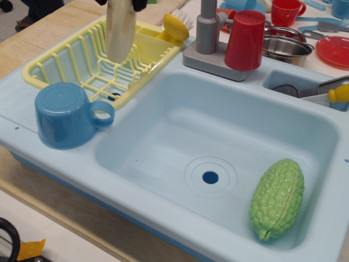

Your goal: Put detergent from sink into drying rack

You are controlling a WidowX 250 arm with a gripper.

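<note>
A cream-beige detergent bottle (pixel 120 34) hangs upright in the air above the pale yellow drying rack (pixel 65 65), at the upper left of the view. Its base is clear of the slatted ribs, apparently over the middle of the rack. The gripper (pixel 121 3) is almost entirely cut off by the top edge; only two dark finger ends show on either side of the bottle's upper part, so it seems to be clamped on the bottle, though the grip itself is out of sight.

The light blue sink (pixel 163 101) fills the centre and right. It now holds only a bumpy green gourd (pixel 277 198) near its right corner, well apart from the round drain hole (pixel 210 177). A blue mug (pixel 68 115) lies upside down on the sink's left ledge, just in front of the rack. A yellow brush (pixel 174 25) rests in the rack's far compartment.

To finish this step well, the arm should lower the bottle straight down until its base meets the ribs, away from the brush and the raised rim. The ribs are narrow and uneven, so an upright bottle could tip; releasing low, or laying it on its side, looks safer than dropping it from this height.
</note>
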